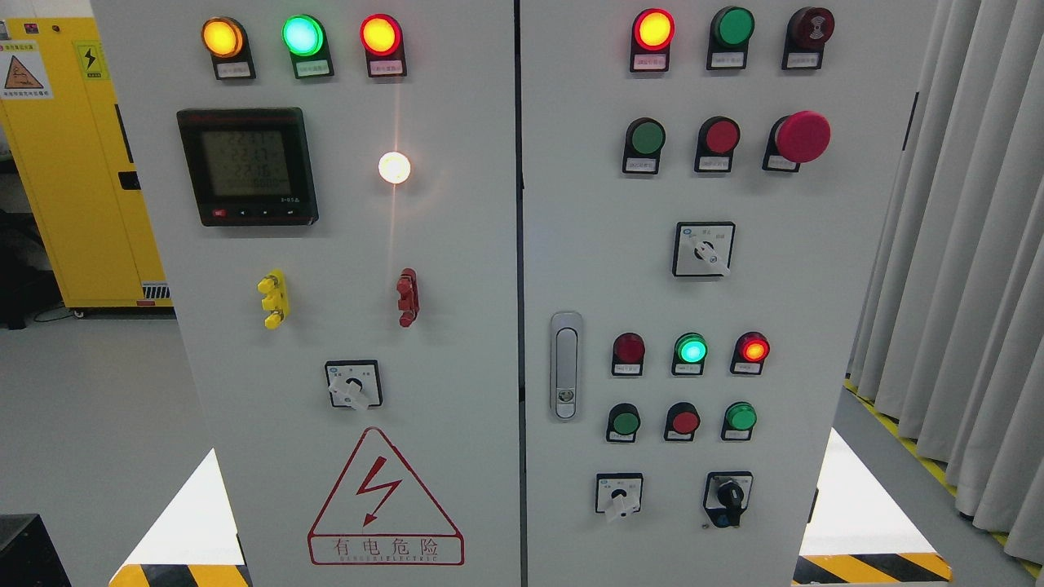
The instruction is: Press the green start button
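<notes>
A grey control cabinet [457, 326] with two doors fills the head view. On the right door sit several green buttons: one [647, 137] in the upper row, one [625, 422] at the left of the lower row and another [740, 417] at its right. A lit green lamp [692, 350] glows above them, and another green lamp [303, 35] is lit on the left door. Neither of my hands shows anywhere in the picture.
A red mushroom button [802, 136] protrudes at the upper right. Rotary switches [704, 249] and a door handle [565, 365] stand out from the panel. A yellow cabinet [73, 163] stands behind at the left, grey curtains [962, 244] at the right.
</notes>
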